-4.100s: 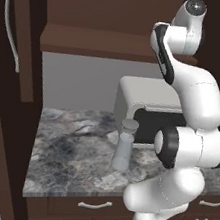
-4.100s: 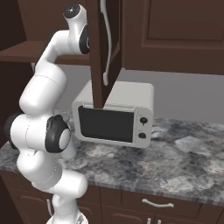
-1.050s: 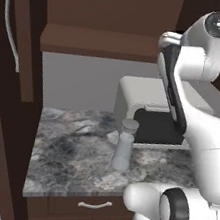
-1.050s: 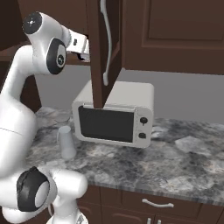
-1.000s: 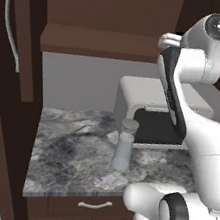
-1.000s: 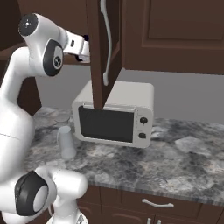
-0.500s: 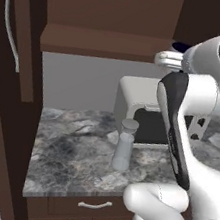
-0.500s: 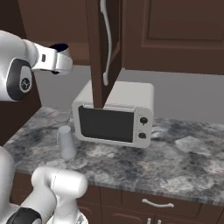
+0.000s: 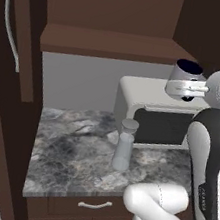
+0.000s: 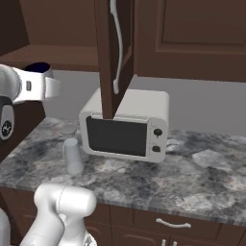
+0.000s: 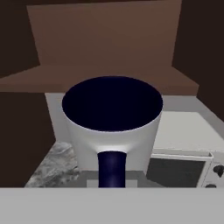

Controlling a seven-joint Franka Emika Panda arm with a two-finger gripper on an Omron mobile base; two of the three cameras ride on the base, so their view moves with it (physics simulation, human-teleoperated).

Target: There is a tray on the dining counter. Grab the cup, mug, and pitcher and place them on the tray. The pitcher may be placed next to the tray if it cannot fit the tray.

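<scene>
Mug, silver-grey with navy interior, held upright and aloft by the end effector, jaws narrowed on its handle, directly ahead of the hand; likely rigid, light and smooth-glazed, so the handle grip suits but may pivot; pitcher stands below on the counter, beside the microwave.

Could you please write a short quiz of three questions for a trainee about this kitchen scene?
1. True or false: the mug is held up in the air, above the counter.
2. What stands on the counter just left of the microwave? A) a yellow cup B) the pitcher C) a blue tray
3. Fill in: the inside of the mug is dark ____.

Key: 1 true; 2 B; 3 navy.
</scene>
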